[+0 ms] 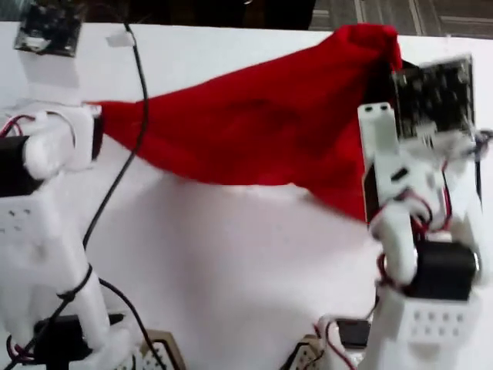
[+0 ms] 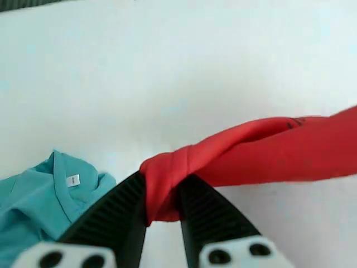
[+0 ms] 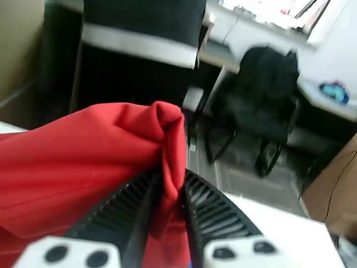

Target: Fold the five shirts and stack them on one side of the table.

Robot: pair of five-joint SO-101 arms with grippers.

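A red shirt (image 1: 262, 127) hangs stretched above the white table (image 1: 231, 262) between the two arms. My left gripper (image 2: 163, 201) is shut on one bunched corner of the red shirt (image 2: 268, 151), at the left in the high view. My right gripper (image 3: 167, 201) is shut on another corner of the red shirt (image 3: 83, 156), lifted high at the table's far right. A teal shirt (image 2: 39, 201) lies crumpled on the table below the left gripper.
A black cable (image 1: 127, 154) runs across the left of the table. Circuit boards (image 1: 48, 27) sit on my two arms, at the far left and far right. Beyond the table's far edge stand a black chair (image 3: 262, 106) and a desk.
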